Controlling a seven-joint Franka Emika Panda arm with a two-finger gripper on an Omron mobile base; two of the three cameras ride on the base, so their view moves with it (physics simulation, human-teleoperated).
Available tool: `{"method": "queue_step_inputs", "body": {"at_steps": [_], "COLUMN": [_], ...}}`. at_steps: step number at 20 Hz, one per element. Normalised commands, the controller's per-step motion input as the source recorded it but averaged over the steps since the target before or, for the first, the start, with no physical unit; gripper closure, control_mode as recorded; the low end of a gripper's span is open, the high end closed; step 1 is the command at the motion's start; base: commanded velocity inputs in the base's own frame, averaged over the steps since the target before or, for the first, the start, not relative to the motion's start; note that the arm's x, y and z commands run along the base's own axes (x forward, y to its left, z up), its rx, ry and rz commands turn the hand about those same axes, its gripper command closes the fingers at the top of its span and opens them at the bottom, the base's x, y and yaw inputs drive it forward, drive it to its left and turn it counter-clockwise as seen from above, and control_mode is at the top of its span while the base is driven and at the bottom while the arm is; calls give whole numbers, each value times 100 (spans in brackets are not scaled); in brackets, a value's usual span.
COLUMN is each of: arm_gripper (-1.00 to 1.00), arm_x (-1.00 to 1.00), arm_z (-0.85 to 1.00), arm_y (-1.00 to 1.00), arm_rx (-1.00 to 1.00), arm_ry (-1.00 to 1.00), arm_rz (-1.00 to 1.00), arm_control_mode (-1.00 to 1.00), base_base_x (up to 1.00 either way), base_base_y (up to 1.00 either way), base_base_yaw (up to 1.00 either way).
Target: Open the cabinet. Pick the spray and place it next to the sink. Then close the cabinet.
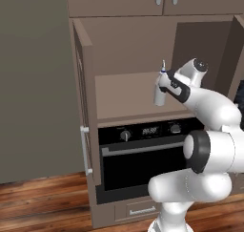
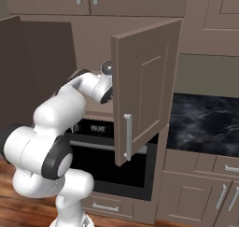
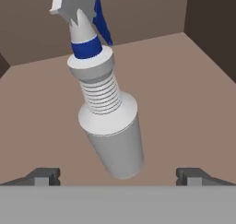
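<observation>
Spray (image 3: 108,121) on tan cabinet (image 1: 124,100) shelf

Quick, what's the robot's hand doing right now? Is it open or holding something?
Gripper: open, fingertips spread wide on either side of the spray, not squeezing it yet.

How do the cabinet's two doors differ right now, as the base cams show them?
The left door is seen nearly edge-on in the left base view, its bar handle low near the oven. The right door shows its full recessed panel in the right base view, screening the gripper. Both are swung open, grey-brown, with silver bar handles.
</observation>
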Motion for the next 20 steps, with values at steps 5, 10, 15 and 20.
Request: {"method": "queue_step_inputs", "body": {"at_steps": [5,10,15,20], "arm_gripper": [-100,-100,-100,-100], "arm_x": [11,8,8,11], "arm_z": [-16,-1,0,0], "arm_y": [0,0,0,0], "arm_rx": [0,0,0,0], "arm_ry": [0,0,0,0], "arm_rz": [0,0,5,7], "arm_control_mode": [-100,-100,-100,-100], "base_base_x": [0,0,0,0], "base_base_y": [0,0,0,0], "base_base_yaw": [0,0,0,0]}}
